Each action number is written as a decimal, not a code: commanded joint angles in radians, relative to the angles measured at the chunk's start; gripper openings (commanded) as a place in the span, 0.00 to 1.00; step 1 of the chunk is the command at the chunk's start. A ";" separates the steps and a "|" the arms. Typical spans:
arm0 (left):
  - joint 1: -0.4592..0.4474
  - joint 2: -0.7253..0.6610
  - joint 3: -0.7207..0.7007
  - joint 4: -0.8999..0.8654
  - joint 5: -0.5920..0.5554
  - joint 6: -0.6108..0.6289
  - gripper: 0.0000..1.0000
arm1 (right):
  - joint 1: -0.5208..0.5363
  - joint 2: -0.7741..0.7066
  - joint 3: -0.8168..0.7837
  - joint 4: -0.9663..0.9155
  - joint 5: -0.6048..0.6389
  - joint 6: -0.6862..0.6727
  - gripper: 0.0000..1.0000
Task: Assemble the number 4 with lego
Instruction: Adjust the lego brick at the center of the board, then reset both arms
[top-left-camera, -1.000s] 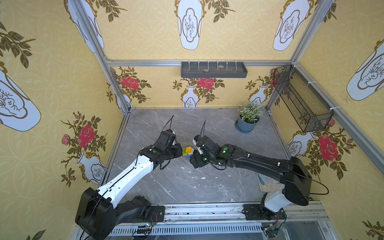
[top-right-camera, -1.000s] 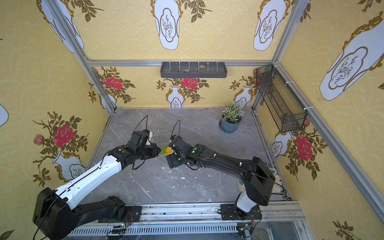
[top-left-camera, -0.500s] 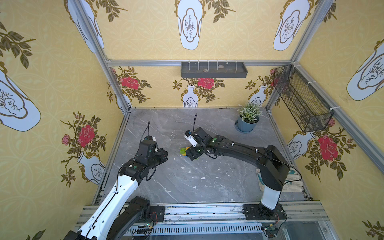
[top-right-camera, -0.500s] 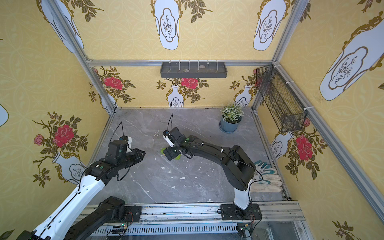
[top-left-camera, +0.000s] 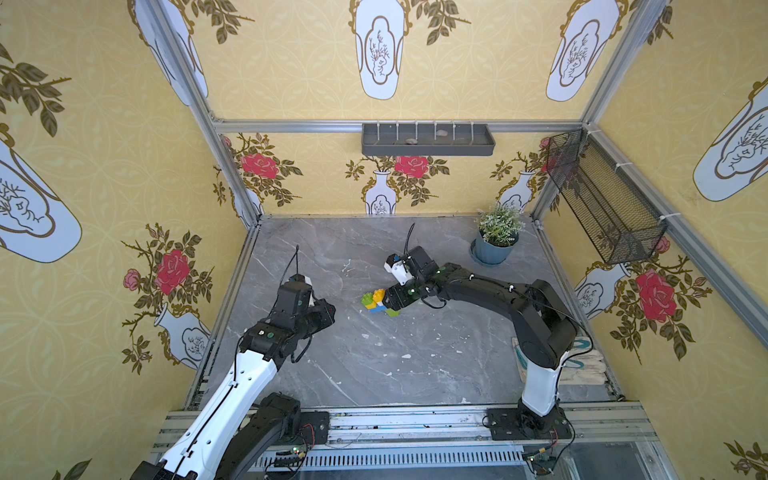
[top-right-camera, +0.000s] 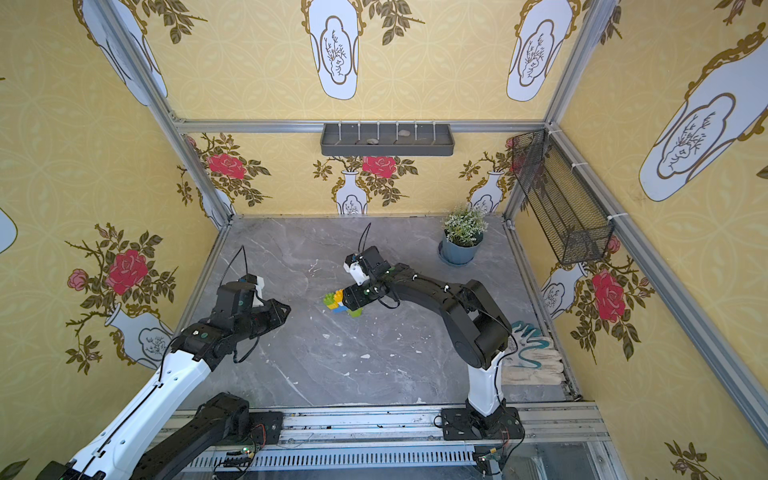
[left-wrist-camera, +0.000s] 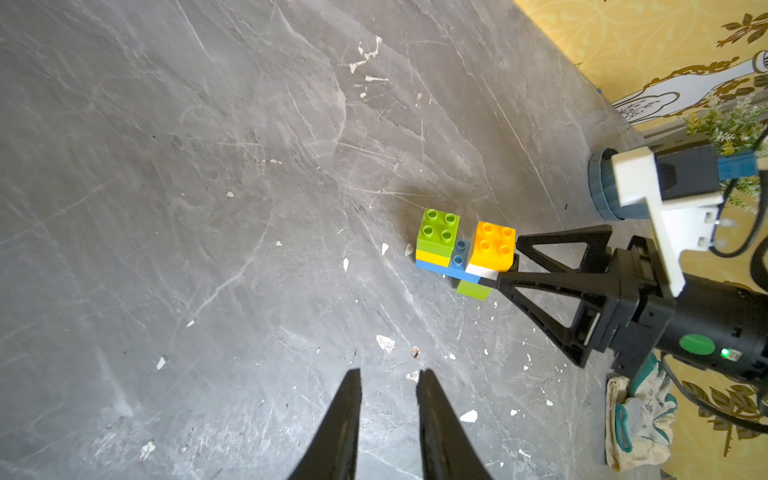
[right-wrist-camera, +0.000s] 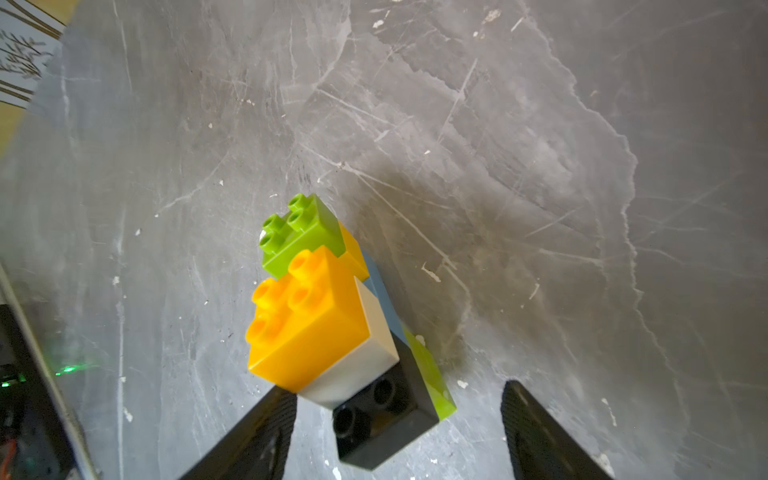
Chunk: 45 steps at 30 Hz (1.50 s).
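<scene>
Right gripper (right-wrist-camera: 399, 392) stands spread around the black end of the number 4 (right-wrist-camera: 316, 332), touching it on one side; left gripper (left-wrist-camera: 388, 374) hangs well apart, narrowly parted, empty.

No legible text, label, brand, number or sign in any view. Lego (right-wrist-camera: 307, 328): the stud tops are too blurred to show any embossing. Wallpaper (top-left-camera: 104, 166): printed pictures only, vases and roses, with no lettering on them.
</scene>
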 joint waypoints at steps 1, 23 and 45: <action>0.002 0.013 -0.008 0.023 0.003 0.010 0.27 | -0.036 0.005 -0.023 0.100 -0.171 0.069 0.74; 0.005 0.064 -0.020 0.064 0.001 0.023 0.26 | -0.139 0.140 -0.012 0.239 -0.320 0.227 0.75; 0.006 -0.037 0.265 0.163 -0.482 0.289 0.64 | 0.190 -0.842 -0.406 -0.043 0.963 0.513 0.98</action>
